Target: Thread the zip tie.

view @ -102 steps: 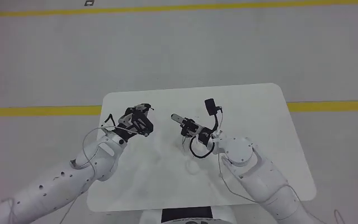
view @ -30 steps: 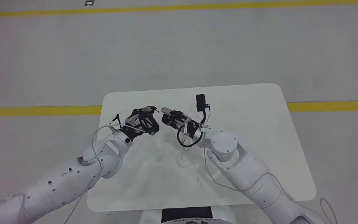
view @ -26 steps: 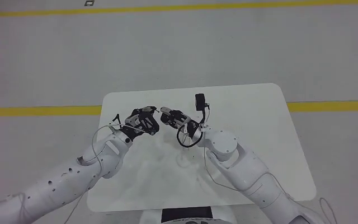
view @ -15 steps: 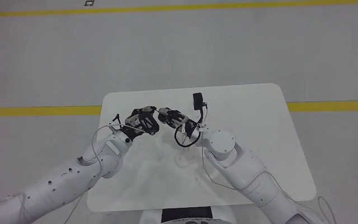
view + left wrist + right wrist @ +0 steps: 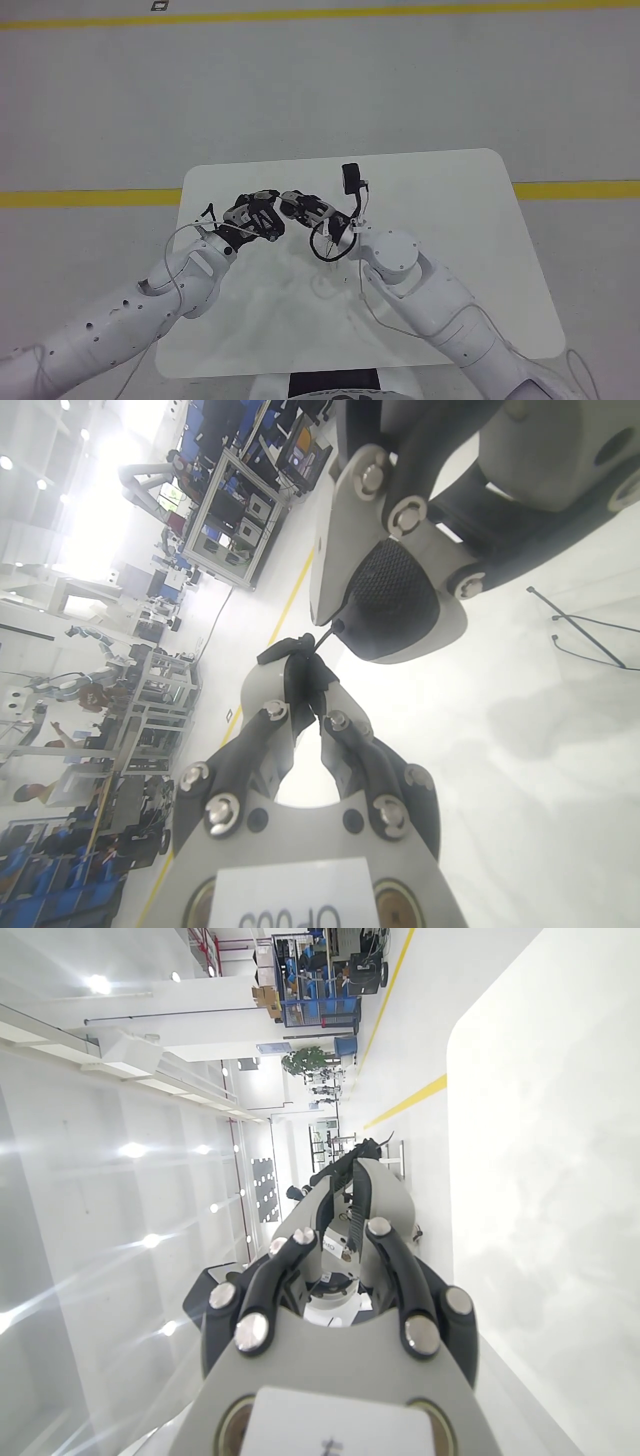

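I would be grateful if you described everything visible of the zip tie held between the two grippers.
The zip tie is a thin black plastic-looking strand, held in the air over the white table. The left gripper and the right gripper are both shut on it, tip to tip, so just a short slanted stretch shows between them. Its head is hidden.

Zip tie (image 5: 325, 634): thin black plastic strap; just a short stretch shows.
Grasp: one end is pinched between the closed fingertips of the left hand (image 5: 302, 660), the other runs in between the fingertips of the right hand (image 5: 332, 620).
Pose: taut and straight in the small gap between the two hands, held up off the worktop.
Other zip ties (image 5: 580, 627): black, lying crossed on the worktop, well apart from both hands, down below the right hand.
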